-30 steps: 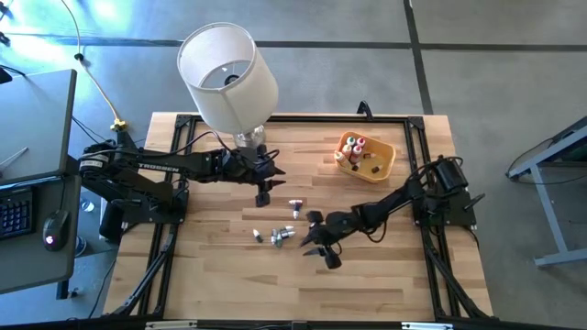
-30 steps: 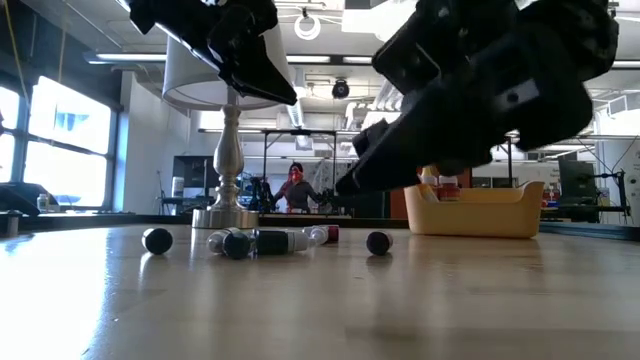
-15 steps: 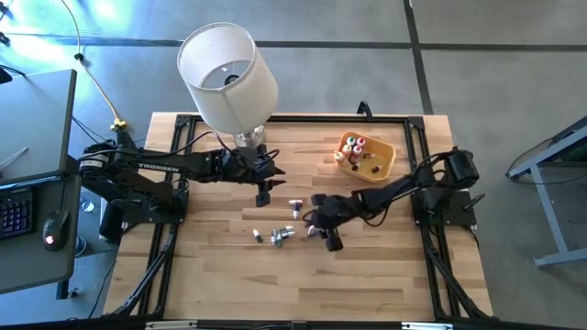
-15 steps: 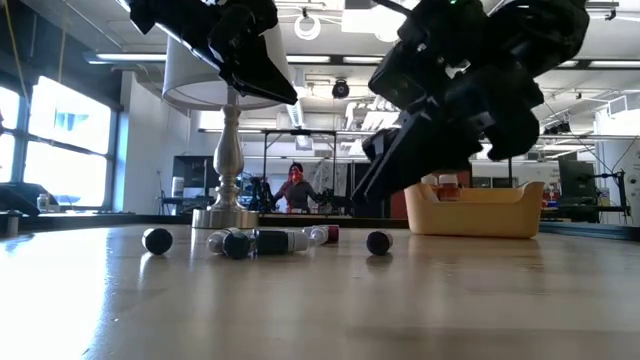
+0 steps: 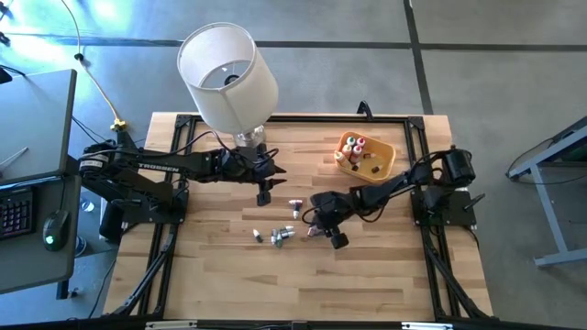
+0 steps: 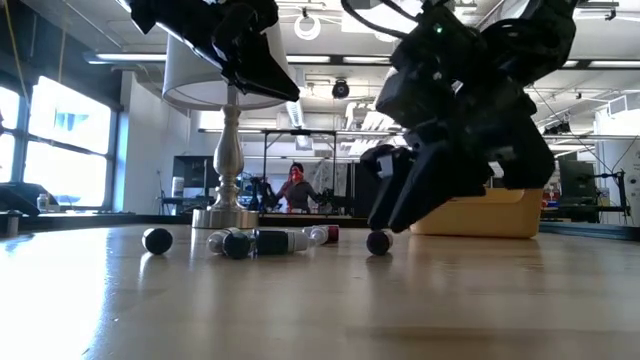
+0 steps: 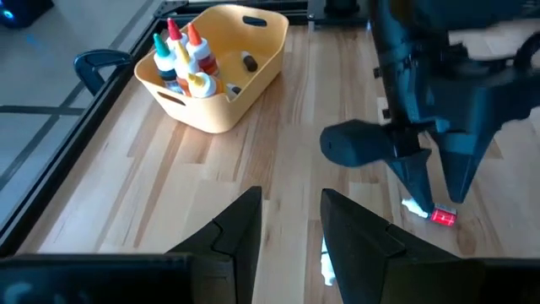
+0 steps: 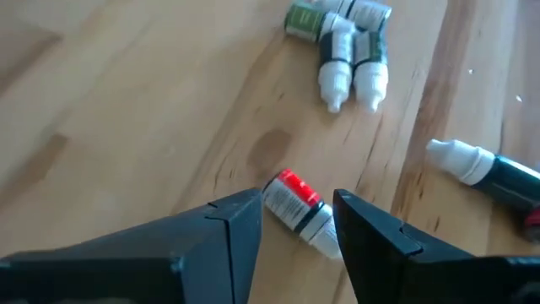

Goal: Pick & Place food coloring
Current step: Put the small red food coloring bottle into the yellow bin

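- Hovering low, the right gripper stands released, its fingers straddling a red-labelled food coloring bottle lying on the table.
- Left gripper waits narrowly parted, nothing grasped, near the lamp.

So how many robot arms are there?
2. The left gripper hangs by the lamp; the right gripper straddles a red-labelled bottle lying on the table.

A grey concrete floor is seen around the light wooden table, with bright windows at one side.
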Tool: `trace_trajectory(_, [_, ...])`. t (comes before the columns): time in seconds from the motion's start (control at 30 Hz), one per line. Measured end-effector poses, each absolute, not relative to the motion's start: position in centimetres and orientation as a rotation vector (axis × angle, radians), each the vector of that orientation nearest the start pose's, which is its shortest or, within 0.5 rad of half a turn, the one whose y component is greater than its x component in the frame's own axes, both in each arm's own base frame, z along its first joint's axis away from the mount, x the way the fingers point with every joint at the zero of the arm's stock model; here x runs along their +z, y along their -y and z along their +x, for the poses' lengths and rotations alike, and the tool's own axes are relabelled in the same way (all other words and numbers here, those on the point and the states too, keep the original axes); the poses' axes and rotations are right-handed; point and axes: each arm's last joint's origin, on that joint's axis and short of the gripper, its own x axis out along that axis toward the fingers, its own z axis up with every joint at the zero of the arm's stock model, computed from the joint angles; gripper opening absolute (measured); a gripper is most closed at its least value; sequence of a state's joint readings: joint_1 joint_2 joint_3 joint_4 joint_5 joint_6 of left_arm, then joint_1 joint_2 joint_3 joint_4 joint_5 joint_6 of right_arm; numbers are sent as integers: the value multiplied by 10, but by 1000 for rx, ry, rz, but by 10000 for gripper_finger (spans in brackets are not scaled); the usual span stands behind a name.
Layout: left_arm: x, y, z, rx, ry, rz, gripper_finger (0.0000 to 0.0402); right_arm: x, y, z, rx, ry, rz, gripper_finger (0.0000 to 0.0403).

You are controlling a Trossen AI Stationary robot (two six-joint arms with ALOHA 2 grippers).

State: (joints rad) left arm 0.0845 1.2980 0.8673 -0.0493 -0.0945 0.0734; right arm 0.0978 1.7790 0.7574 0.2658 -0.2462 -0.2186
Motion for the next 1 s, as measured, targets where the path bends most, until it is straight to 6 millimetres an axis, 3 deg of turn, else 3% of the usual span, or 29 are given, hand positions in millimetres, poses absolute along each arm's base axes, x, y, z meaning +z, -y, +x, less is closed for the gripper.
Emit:
trace_trajectory(0.47, [266, -27, 281, 163, -484, 75, 119, 94, -29, 326, 422, -753, -183, 140])
trace_trajectory(0.77, [266, -27, 281, 163, -486, 75, 119, 94, -30, 330, 431, -697, -165, 138])
trace_trajectory(1.0, [265, -27, 281, 162, -490, 75, 119, 93, -29, 330, 355, -725, -96, 97])
